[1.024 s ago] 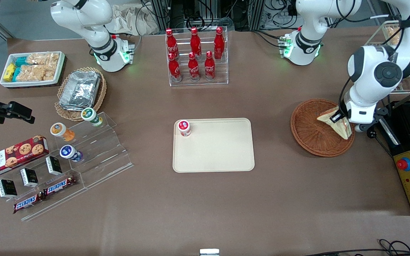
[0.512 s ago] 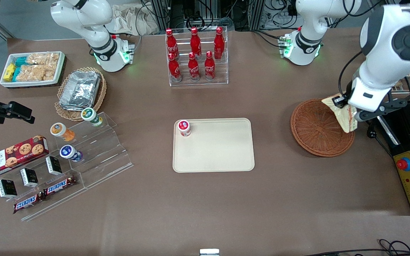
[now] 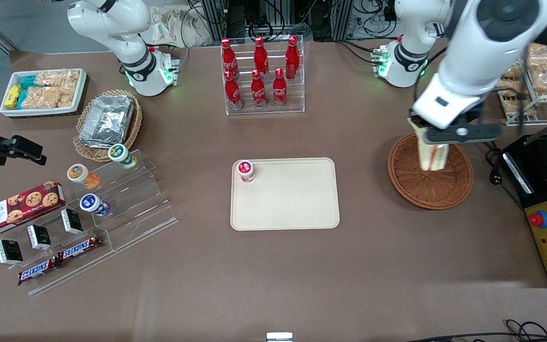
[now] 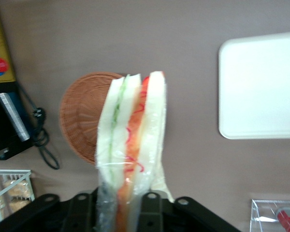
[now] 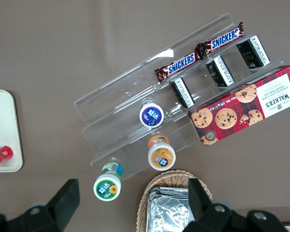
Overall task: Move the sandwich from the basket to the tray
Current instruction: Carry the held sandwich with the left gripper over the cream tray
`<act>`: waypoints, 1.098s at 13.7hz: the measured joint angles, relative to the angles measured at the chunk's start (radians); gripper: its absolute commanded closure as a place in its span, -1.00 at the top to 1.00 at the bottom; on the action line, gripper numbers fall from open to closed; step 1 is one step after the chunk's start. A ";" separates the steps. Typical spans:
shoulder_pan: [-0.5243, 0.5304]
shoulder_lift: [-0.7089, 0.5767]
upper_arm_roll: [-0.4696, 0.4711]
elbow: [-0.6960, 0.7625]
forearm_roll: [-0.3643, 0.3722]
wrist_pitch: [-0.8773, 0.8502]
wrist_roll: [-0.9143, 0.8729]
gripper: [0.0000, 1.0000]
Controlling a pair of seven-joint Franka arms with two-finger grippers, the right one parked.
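Observation:
My left gripper [image 3: 437,138] is shut on the sandwich [image 3: 431,154], a white-bread wedge in clear wrap with red and green filling. It holds the sandwich hanging in the air above the reddish-brown basket [image 3: 416,187]. In the left wrist view the sandwich [image 4: 133,130] sticks out from between the black fingers [image 4: 152,212], with the basket [image 4: 79,116] below it, holding nothing. The cream tray [image 3: 292,199] lies at the table's middle, toward the parked arm from the basket; it also shows in the left wrist view [image 4: 261,92].
A small red-lidded cup [image 3: 245,170] stands in one corner of the tray. A rack of red cola bottles [image 3: 260,76] stands farther from the camera than the tray. A black box with a red stop button [image 3: 546,232] and a wire rack of snacks [image 3: 537,80] lie at the working arm's end.
The gripper has lifted the sandwich out of the basket and risen, swinging over the basket toward the tray. The sandwich now hangs point down.

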 measured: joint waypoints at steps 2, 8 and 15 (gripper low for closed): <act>-0.003 0.061 -0.058 0.002 0.000 0.041 -0.029 -1.00; -0.056 0.240 -0.135 0.003 0.003 0.201 -0.128 -1.00; -0.120 0.444 -0.136 0.001 0.059 0.399 -0.234 -1.00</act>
